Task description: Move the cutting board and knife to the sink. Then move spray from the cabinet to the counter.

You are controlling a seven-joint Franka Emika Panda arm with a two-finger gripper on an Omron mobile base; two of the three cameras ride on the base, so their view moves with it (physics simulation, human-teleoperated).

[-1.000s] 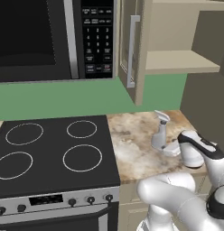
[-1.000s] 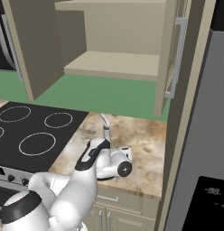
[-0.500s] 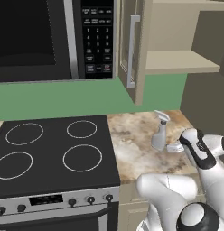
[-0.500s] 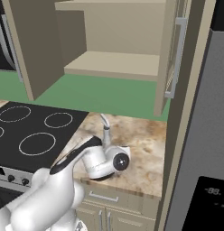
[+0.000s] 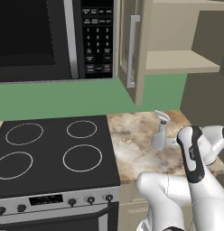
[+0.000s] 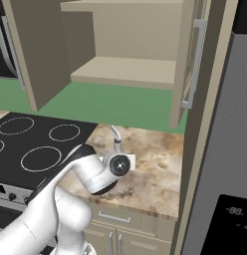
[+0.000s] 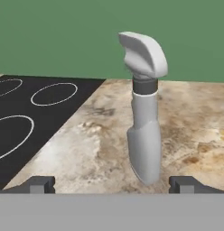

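The spray (image 7: 144,135), a slim pale grey bottle with a trigger head, stands upright on the marbled counter (image 7: 86,144). It stands free just beyond my gripper (image 7: 114,184), which is open, one dark fingertip (image 7: 41,184) far out to each side of it. From the base I see the spray (image 5: 160,131) (image 6: 117,140) on the counter (image 5: 132,144) beyond my white wrist. The cabinet (image 5: 177,61) (image 6: 125,69) above stands open, its beige shelf bare. The cutting board, the knife and the sink are out of view.
A black stovetop (image 5: 55,153) borders the counter on the left, under a microwave (image 5: 41,40). The open cabinet door (image 5: 134,49) with its silver bar handle hangs over the counter. A tall dark grey appliance (image 6: 230,149) closes off the right side.
My arm has changed pose and the hand has drawn back slightly from the spray. The spray has stayed in place on the counter, and the jaws have stayed open.
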